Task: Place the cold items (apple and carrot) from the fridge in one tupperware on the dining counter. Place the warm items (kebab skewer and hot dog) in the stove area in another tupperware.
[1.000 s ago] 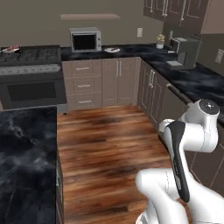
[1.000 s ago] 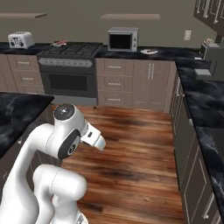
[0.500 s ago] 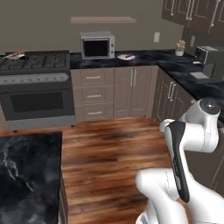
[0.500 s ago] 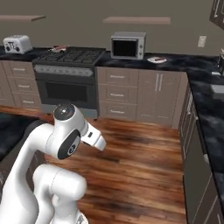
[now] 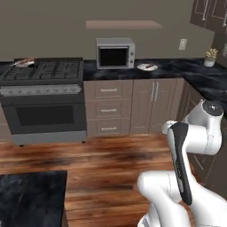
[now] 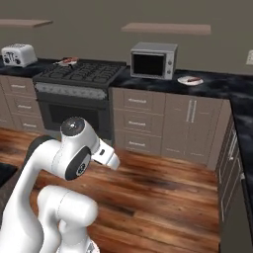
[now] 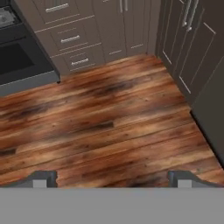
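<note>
Over wood floor [image 7: 109,122] | fingers [image 7: 111,178] apart, holding nothing

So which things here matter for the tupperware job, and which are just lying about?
For the job:
- plate with food on the stove's left corner, probably a warm item
- plate with food on the counter right of the microwave, likely the other
- gripper, open, empty

Lying about:
- microwave
- toaster
- potted plant
- wall shelf
</note>
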Available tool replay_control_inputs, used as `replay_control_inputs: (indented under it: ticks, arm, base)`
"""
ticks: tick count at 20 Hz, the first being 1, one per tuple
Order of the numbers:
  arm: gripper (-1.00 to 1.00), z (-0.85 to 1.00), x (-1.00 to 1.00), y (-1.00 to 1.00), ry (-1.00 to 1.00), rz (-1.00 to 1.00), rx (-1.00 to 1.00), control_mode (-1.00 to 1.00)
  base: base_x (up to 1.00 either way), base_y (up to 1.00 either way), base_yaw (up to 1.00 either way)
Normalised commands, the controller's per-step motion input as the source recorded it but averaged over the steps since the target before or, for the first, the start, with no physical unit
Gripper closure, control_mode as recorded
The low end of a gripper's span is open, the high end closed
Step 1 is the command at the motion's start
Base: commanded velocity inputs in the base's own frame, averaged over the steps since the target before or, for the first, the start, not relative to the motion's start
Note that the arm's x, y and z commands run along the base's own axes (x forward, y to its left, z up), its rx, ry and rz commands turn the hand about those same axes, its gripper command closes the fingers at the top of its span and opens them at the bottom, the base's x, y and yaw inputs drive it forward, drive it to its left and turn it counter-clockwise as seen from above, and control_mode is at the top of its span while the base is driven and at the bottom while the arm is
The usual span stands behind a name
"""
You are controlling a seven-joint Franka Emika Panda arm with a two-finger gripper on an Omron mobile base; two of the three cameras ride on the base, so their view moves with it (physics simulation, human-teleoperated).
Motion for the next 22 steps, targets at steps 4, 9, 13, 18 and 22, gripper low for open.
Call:
replay_control_inputs:
  ticks: [4, 9, 13, 18, 22]
  arm:
    - [-1.0, 0.0, 0.0, 0.0, 0.0, 0.0, 0.0, 1.0]
    - [-1.0, 0.0, 0.0, 0.0, 0.0, 0.0, 0.0, 1.0]
    - [-1.0, 0.0, 0.0, 0.0, 0.0, 0.0, 0.0, 1.0]
    - [-1.0, 0.0, 0.0, 0.0, 0.0, 0.0, 0.0, 1.0]
    - [-1.0, 0.0, 0.0, 0.0, 0.0, 0.0, 0.0, 1.0]
  base:
    - [1.0, -0.03, 0.2]
    - [1.0, 0.0, 0.21]
    - [1.0, 0.04, 0.14]
    - [1.0, 0.14, 0.06]
    - [1.0, 0.55, -0.04]
